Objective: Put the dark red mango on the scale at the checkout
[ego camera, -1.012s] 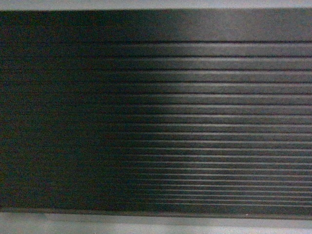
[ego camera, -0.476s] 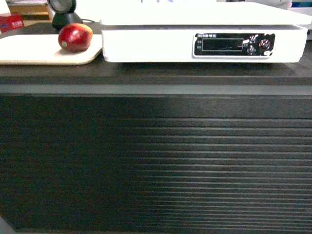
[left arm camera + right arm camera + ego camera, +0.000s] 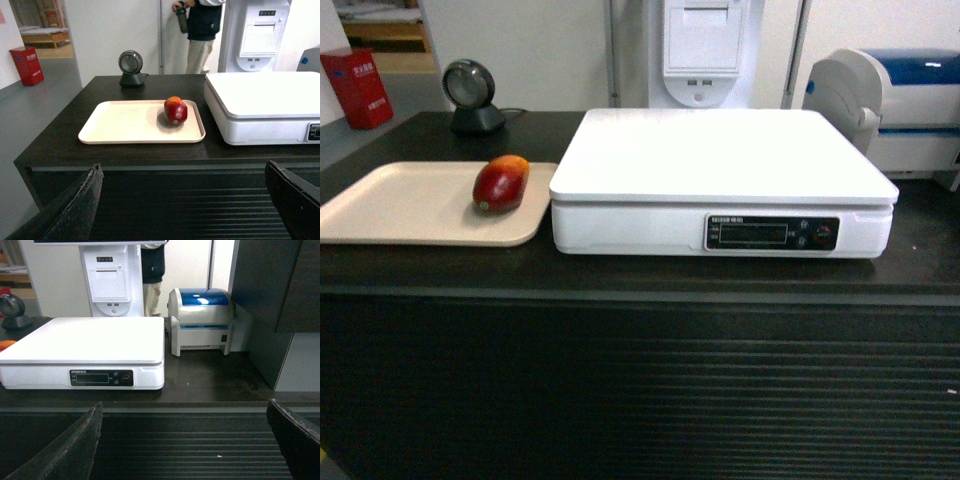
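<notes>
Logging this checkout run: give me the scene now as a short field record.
mango: dark red oval mango, lying on the beige flat tray, near its right edge
scale: white rectangular platform scale, right of the tray, nothing on its platform
counter: dark-topped checkout counter with ribbed front
left gripper: open, empty, below the counter edge, facing the tray
right gripper: open, empty, facing the scale
task state: mango not yet picked up

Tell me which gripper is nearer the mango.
Left. The left gripper faces the mango on the tray; the right gripper faces the scale, with the mango at its view's left edge.
</notes>
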Robot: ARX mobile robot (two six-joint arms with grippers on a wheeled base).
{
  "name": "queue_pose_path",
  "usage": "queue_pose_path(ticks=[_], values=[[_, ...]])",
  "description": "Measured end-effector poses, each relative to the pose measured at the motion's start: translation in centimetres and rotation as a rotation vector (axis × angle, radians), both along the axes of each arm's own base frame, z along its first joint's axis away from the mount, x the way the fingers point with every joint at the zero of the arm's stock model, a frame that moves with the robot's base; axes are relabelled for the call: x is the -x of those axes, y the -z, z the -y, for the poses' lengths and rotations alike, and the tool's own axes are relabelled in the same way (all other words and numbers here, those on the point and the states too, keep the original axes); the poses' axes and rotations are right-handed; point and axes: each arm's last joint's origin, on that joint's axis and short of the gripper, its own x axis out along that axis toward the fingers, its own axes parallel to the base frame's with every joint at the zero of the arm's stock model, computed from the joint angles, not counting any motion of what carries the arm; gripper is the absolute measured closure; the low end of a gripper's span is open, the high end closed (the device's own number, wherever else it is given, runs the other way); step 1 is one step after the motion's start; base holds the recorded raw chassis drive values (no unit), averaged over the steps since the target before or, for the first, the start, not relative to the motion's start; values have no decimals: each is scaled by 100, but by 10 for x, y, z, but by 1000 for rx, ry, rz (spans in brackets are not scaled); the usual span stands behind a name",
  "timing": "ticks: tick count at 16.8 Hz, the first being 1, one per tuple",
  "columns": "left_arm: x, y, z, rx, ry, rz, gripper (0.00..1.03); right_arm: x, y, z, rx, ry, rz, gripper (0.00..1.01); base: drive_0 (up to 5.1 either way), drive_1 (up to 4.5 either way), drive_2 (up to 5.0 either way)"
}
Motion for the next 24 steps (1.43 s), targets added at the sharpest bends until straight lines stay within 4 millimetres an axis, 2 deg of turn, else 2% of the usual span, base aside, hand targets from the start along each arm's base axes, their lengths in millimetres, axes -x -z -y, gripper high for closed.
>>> queue_pose_path(ticks=[19, 20, 21, 24], values=[[0, 0, 0, 0, 1, -4, 5, 0, 0, 0, -1, 0, -5, 3, 0, 0, 0], [0, 1, 0, -6, -13, -16, 5, 0, 0, 0, -1, 0, -5, 3, 0, 0, 0], [-2, 2, 3, -53, -121, -98, 5, 0, 0, 0, -1, 2, -5, 3, 0, 0, 0], [-9, -15, -8, -108, -310, -86, 5, 0, 0, 0, -1, 1, -5, 3, 0, 0, 0]])
